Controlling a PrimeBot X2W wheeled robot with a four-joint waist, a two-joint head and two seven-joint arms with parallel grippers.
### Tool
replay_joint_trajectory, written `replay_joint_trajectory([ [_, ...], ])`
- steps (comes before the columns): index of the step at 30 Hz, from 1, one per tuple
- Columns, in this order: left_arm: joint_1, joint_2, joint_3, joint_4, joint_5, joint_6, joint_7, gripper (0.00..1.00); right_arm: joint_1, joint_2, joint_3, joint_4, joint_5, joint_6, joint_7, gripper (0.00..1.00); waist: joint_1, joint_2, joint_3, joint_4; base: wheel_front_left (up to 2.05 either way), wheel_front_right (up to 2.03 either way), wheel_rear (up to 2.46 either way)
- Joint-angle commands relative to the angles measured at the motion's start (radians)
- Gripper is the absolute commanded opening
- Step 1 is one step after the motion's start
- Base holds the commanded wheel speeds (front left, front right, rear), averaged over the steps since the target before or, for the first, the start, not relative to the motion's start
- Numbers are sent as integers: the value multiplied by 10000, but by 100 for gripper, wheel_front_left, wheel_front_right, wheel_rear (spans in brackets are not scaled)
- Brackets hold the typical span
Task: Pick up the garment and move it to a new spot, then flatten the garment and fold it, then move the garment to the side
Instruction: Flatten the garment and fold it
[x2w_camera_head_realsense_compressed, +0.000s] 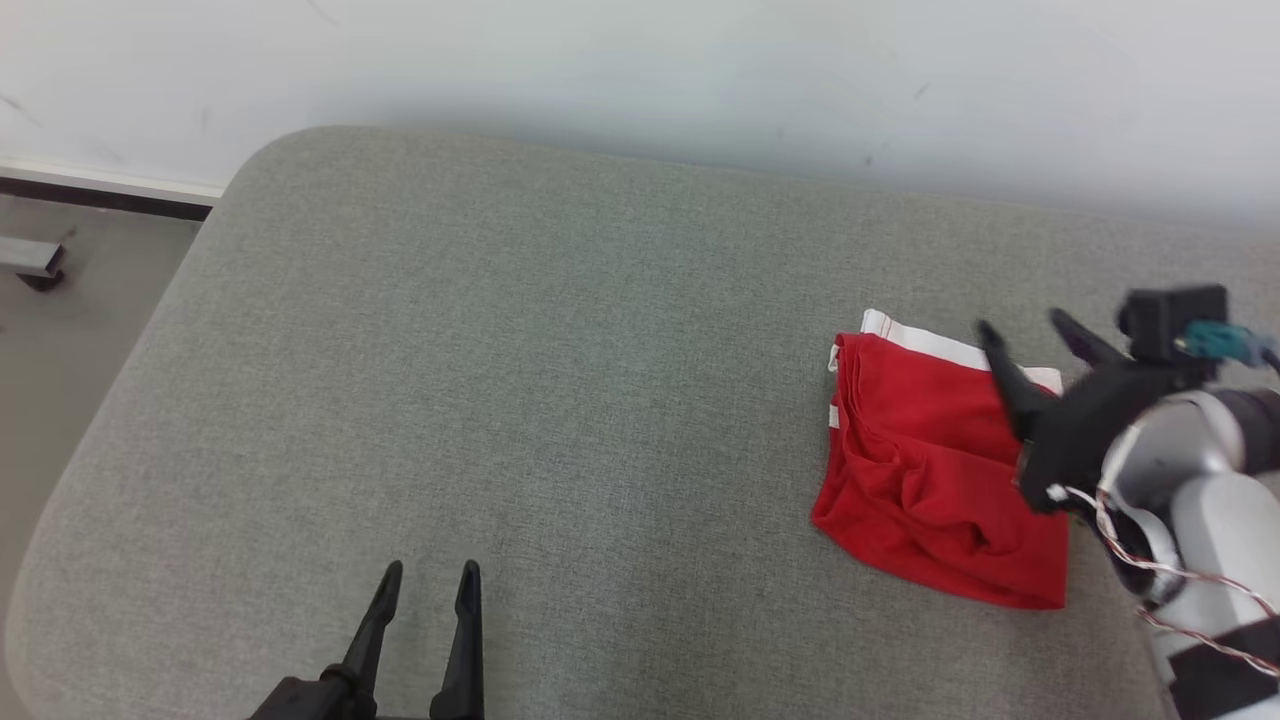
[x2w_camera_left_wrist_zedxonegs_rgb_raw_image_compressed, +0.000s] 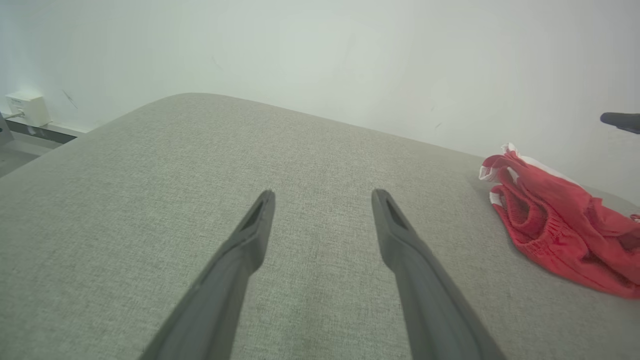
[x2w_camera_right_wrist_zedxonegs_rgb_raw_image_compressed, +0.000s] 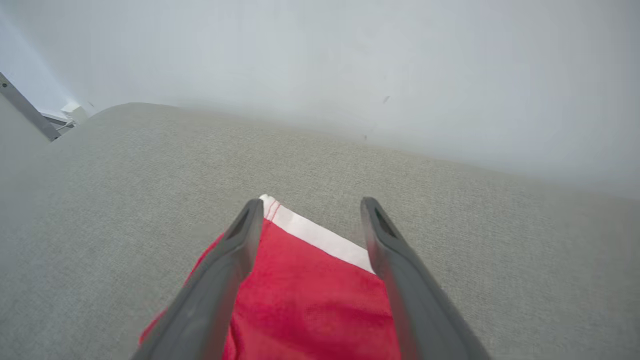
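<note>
Right hand (x2w_camera_head_realsense_compressed: 1020, 325) released, fingers spread and empty, poised over the white-trimmed far edge of the folded red shorts (x2w_camera_head_realsense_compressed: 920, 470). Shorts lie at the right of the grey upholstered surface (x2w_camera_head_realsense_compressed: 550, 350). Left hand (x2w_camera_head_realsense_compressed: 431, 568) likewise released, well apart.

The shorts (x2w_camera_head_realsense_compressed: 930, 470) are red with a white band. The bench (x2w_camera_head_realsense_compressed: 500, 350) is plain grey. The wall (x2w_camera_head_realsense_compressed: 640, 70) is white. The left hand (x2w_camera_head_realsense_compressed: 431, 570) and right hand (x2w_camera_head_realsense_compressed: 1022, 325) are black.
</note>
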Motion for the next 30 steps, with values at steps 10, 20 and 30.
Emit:
replay_joint_trajectory([
  [10, -88, -9, -122, 14, -44, -64, -24, 100, 1422, 218, -917, 717, -1481, -27, -901, 0, 0, 0, 145, -45, 0, 0, 0],
  [20, -145, -9, -139, 107, -42, -84, -24, 100, 1632, 957, 1297, 1322, -1466, -27, -1177, 0, 0, 0, 164, 80, 0, 0, 0],
  [30, -73, -9, -108, 132, -37, -100, -26, 100, 1675, 1086, 3053, 1393, -1196, -27, -1032, 0, 0, 0, 49, 78, 0, 0, 0],
])
